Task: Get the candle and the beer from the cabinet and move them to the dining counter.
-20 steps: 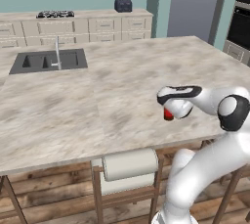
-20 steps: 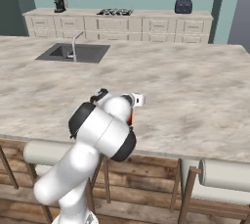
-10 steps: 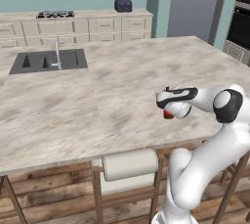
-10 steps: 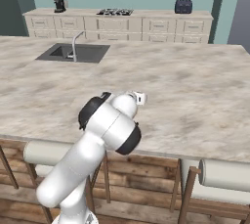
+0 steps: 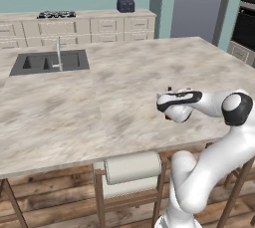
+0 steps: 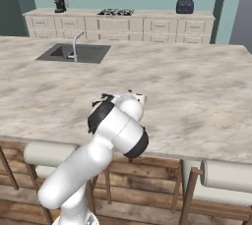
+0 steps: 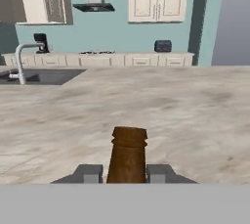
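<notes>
1. Step in hand: carrying the dark brown glass beer bottle [image 7: 128, 154] over the large beige-grey marbled stone kitchen island counter [image 5: 99, 97], toward set-down.
2. Landmark: the inset dark sink with faucet [image 5: 50, 61] lies at 10 o'clock in the left base view, well apart from the claw [image 7: 124, 173].
3. Claw state: narrow, clamped on the bottle's neck, one finger [image 7: 88, 173] on each side.
4. Bottle axis: long axis appears upright, mouth toward 12 o'clock in the hand view.
5. Next move, as a judgement: lower until the base meets the counter, then release.
</notes>
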